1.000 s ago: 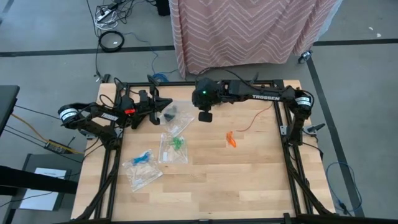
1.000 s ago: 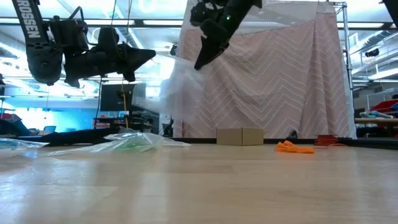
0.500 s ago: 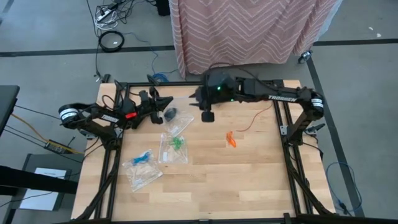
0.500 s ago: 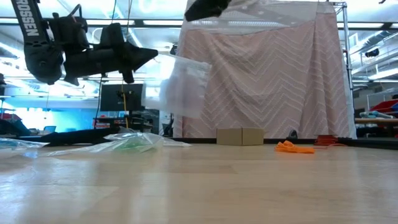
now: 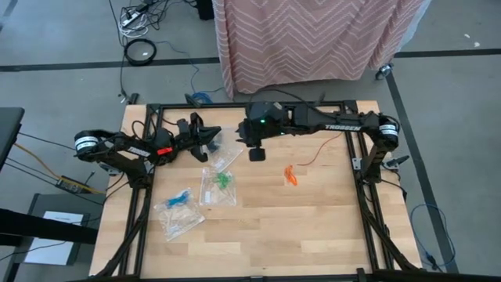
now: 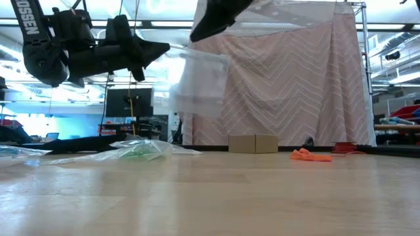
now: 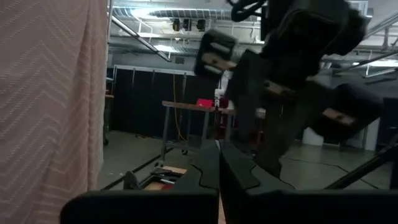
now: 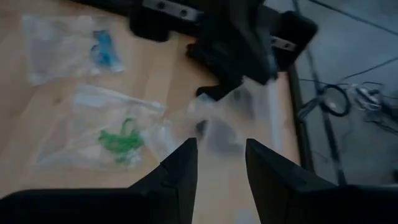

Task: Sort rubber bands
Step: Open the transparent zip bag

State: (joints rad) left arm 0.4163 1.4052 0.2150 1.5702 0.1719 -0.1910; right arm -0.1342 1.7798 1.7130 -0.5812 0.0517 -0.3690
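A: Where is the left gripper (image 5: 210, 137)?

B: Up off the table (image 5: 313, 227) near its far edge, fingers pinched together on the top corner of a clear bag (image 6: 200, 85). The bag hangs in the air with nothing inside.

A: And the right gripper (image 5: 255, 153)?

B: Just beside that bag, above the table, with its fingers (image 8: 181, 163) apart and nothing between them.

A: The rubber bands?

B: Orange bands (image 5: 290, 175) lie loose on the wood, well to the right of the held bag. Green bands (image 5: 222, 180) sit in a second bag on the table, just near-side of the held one. Blue bands (image 5: 179, 198) are in a third bag, further toward the near-left.
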